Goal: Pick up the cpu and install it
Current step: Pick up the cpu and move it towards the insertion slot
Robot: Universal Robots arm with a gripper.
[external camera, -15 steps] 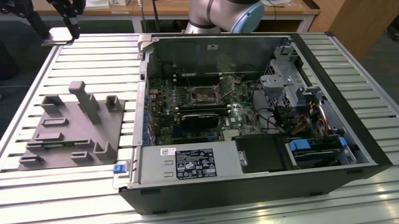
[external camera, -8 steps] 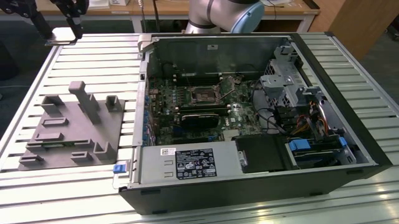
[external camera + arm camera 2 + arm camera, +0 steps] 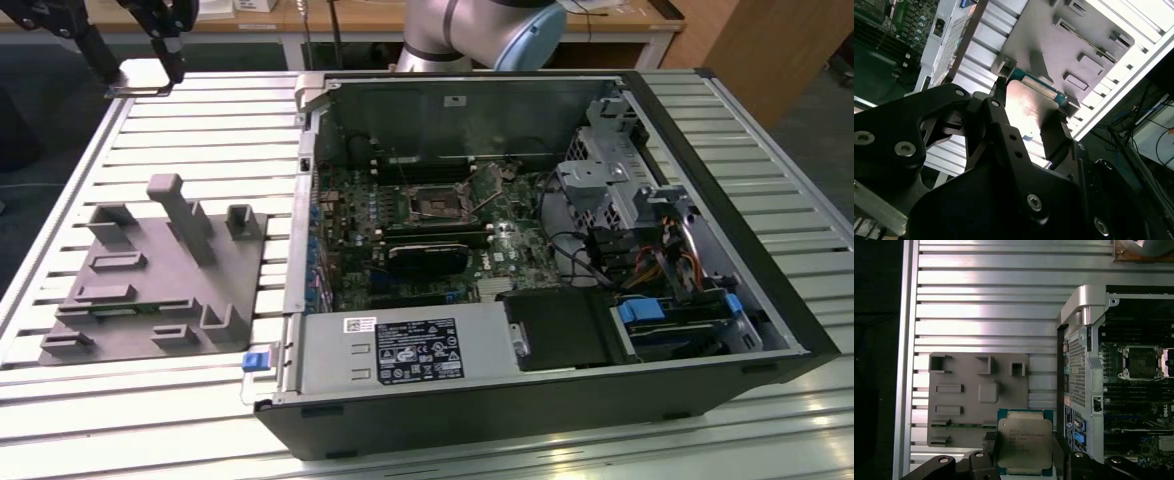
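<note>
Gripper: black fingers are closed on two opp. edges of cpu.
Cpu look: silver-grey lid facing first wrist cam, w/ green board edge around it.
Cpu writing: several lines of small print are carried on lid.
Cpu place: held off the table, seen in front of fixture plate's edge in first wrist view. It is well apart from socket and not installed.
Second wrist view: gripper and cpu are seen at a slant, w/ the plate behind.
Fixture plate: grey, w/ raised blocks and slots. It is laid on slatted alu table, beside PC case.
PC case: black tower, laid on its side, panel off, motherboard exposed.
Socket: square, metal-framed, dark centre, set mid-board. It is also seen in first wrist view.
Labels: printed sticker is fixed on PSU; small white sticker is seen on case inner wall.
Exterior view: gripper is seen at the exterior view's left, near table's far corner. Arm base is seen behind case.
</note>
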